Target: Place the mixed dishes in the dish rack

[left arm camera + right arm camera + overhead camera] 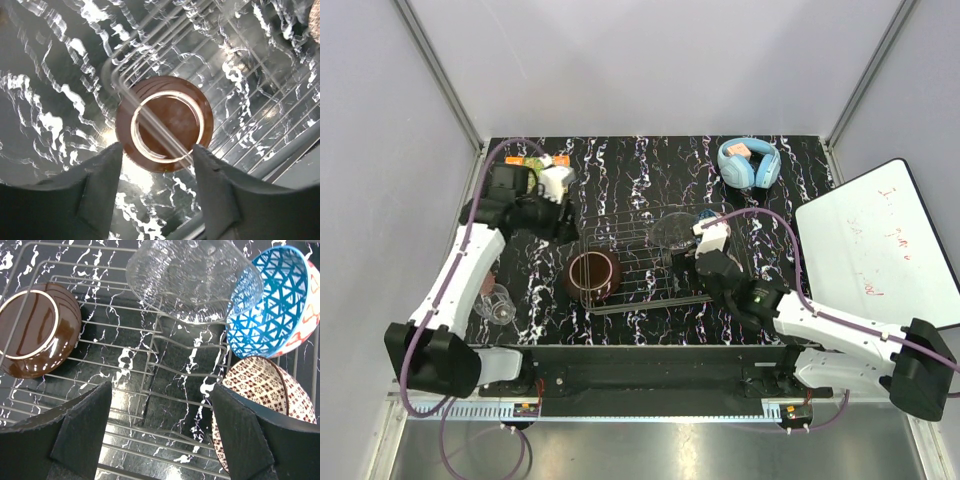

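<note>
While over the dish rack (640, 265), left jaws and right jaws wide, empty.

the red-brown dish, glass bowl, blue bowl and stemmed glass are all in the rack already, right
Not all. The stemmed glass is not in the dish rack: the top external view shows it on the table, left of the rack. The red-brown dish, clear glass bowl and blue patterned bowl are in the rack, as you say.

Brown bowl (592, 274) in dish rack (642, 300), L end; headphones (750, 163) back-R.
</note>
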### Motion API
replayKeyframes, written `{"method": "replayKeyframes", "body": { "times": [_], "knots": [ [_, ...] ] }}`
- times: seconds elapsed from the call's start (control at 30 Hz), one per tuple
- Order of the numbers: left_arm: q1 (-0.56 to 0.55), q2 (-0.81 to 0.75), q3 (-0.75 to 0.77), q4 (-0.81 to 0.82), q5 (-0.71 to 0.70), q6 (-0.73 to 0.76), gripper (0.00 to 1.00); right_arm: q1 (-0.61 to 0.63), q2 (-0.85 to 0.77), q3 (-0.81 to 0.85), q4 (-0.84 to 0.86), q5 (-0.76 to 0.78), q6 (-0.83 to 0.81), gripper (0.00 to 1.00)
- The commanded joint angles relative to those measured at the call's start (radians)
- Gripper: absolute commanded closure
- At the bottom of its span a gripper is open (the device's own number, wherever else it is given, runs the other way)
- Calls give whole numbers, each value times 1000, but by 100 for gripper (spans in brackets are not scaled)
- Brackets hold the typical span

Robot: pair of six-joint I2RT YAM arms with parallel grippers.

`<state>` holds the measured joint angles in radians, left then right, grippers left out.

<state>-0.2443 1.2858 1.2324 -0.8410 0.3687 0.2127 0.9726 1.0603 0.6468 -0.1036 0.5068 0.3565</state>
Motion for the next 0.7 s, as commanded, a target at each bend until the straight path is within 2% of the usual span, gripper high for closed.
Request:
{"method": "replayKeyframes", "body": {
  "times": [0.0, 0.07, 0.1, 0.2, 0.23, 0.37, 0.5, 0.67],
  "knots": [
    [230, 96, -96, -44, 379, 51, 32, 3, 4, 66, -11, 10, -19, 12],
    [296, 179, -88, -101, 472, 133, 32, 3, -8, 68, -13, 4, -19, 12],
    [350, 273, -77, -127, 557, 164, 32, 2, -13, 68, -16, 4, -17, 12],
    [410, 464, -13, -286, 694, 348, 34, 2, -25, 79, -37, 9, -17, 12],
    [416, 507, 21, -378, 711, 452, 35, 2, -23, 82, -44, 13, -19, 12],
    [462, 664, 68, -530, 762, 652, 37, 2, -5, 108, -68, 13, -13, 12],
    [493, 736, 62, -567, 774, 743, 37, 2, 27, 142, -77, 4, -10, 12],
    [516, 761, 58, -532, 759, 740, 36, 2, 59, 171, -85, -8, -11, 12]
  ]
}}
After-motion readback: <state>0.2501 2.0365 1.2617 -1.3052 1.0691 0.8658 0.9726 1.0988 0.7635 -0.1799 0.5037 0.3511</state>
